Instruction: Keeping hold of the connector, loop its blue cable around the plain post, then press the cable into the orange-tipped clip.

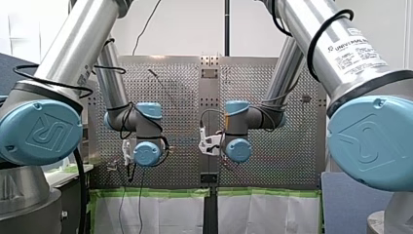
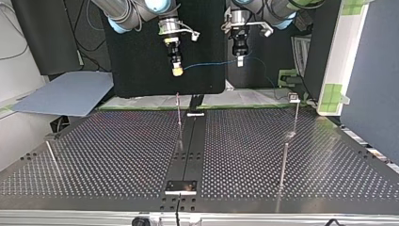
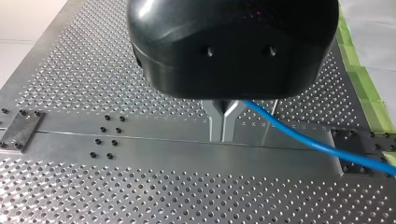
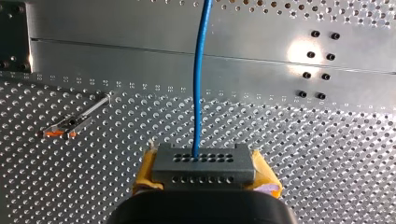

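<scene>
Both wrist views look down closely, sharing the blue cable [image 3: 299, 135].

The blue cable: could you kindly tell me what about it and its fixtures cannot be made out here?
- Left wrist view: where my left gripper meets the blue cable is hidden by its black housing.
- Left wrist view: the cable runs off the picture's edge.
- Right wrist view: the orange-tipped clip is too small to show its slot.
</scene>
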